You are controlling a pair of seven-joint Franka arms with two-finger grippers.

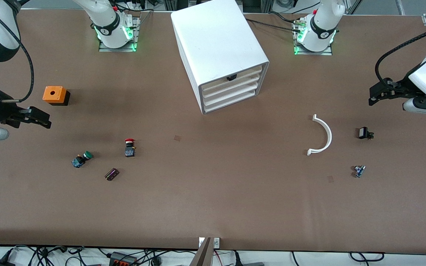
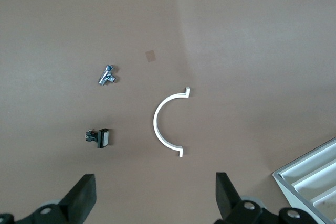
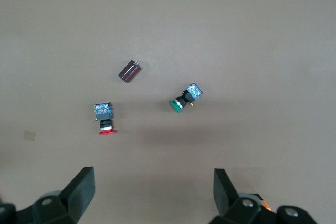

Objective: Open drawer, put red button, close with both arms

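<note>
Nothing begun: drawer (image 1: 231,96) seemingly shut, red button (image 1: 129,147) at its eight o'clock; left end effector (image 2: 155,200) and right end effector (image 3: 154,195) both wide, empty

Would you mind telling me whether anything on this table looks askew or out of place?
The white cabinet sits skewed to the table edges, drawers all shut. The green button lies tipped on its side, and the red button looks the same. Nothing looks spilled or damaged.

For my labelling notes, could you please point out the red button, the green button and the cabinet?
red button (image 1: 129,141), front view, red cap.
green button (image 1: 87,155), front view, green cap.
cabinet (image 1: 216,37), front view, top panel.
</note>
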